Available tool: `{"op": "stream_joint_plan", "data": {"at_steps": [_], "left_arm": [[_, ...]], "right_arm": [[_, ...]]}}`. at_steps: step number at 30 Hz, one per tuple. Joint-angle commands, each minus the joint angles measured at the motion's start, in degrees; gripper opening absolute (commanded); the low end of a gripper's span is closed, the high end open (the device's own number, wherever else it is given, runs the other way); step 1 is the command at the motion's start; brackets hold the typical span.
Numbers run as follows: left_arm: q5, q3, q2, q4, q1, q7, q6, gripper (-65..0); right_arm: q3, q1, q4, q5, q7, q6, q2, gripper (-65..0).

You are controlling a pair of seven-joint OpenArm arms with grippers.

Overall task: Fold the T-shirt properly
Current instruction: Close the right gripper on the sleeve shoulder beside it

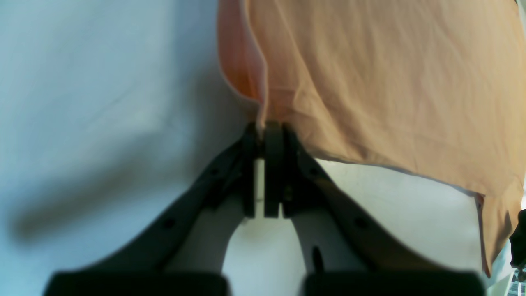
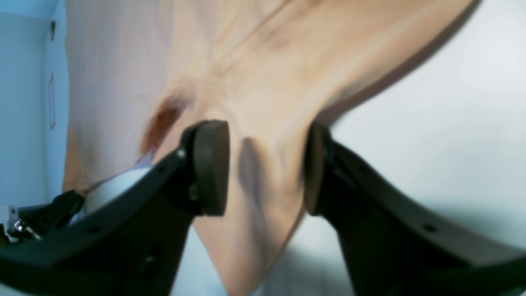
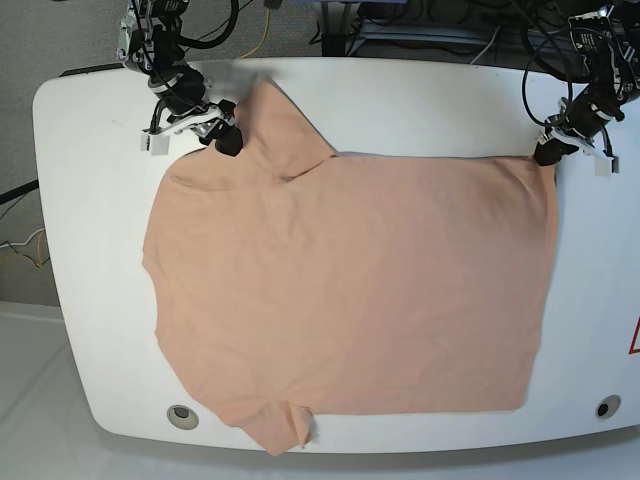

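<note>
The peach T-shirt (image 3: 340, 290) lies spread flat on the white table (image 3: 420, 100), sleeves toward the base view's left. My left gripper (image 1: 267, 127) is shut on a corner of the T-shirt (image 1: 390, 82) at its hem, seen at the far right (image 3: 545, 155) in the base view. My right gripper (image 2: 263, 168) stands open, its two pads either side of a raised ridge of the T-shirt (image 2: 267, 82). In the base view this right gripper (image 3: 228, 140) is at the far-left sleeve, near the shoulder.
Cables and equipment (image 3: 420, 25) crowd behind the table's back edge. Two round holes (image 3: 181, 416) (image 3: 606, 408) sit near the front corners. The near sleeve (image 3: 285, 430) reaches close to the table's front edge.
</note>
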Motion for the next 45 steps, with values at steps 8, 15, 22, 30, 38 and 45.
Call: {"op": "stream_joint_plan", "data": {"at_steps": [8, 15, 22, 30, 38, 45], "left_arm": [[0.1, -0.3, -0.8, 0.5, 0.1, 0.5, -0.1, -65.0], [0.0, -0.4, -1.0, 0.6, 0.1, 0.7, -0.2, -65.0], [-0.3, -0.5, -1.0, 0.9, 0.2, 0.5, -0.3, -65.0], [-0.7, -0.5, -1.1, 1.0, 0.4, 0.5, -0.5, -65.0], [-1.0, -1.1, -1.4, 2.2, 0.9, 0.3, -0.8, -65.0], [-1.4, -1.5, -1.3, 6.0, 2.5, 0.0, -1.2, -65.0]], "right_arm": [[1.1, -0.6, -1.5, -3.1, -2.2, -1.6, 0.2, -41.7], [0.5, -0.2, -0.8, -3.4, 0.0, -0.9, 0.3, -60.3], [0.4, -0.3, -0.4, -3.4, 0.3, -0.2, 0.5, -65.0], [0.6, -1.5, 1.7, -3.0, 0.1, 0.1, 1.0, -65.0], [2.1, -3.6, 5.9, -2.3, 0.4, -0.1, 1.2, -65.0], [5.5, -6.9, 10.0, -1.3, 0.8, -0.2, 1.5, -65.0]]}}
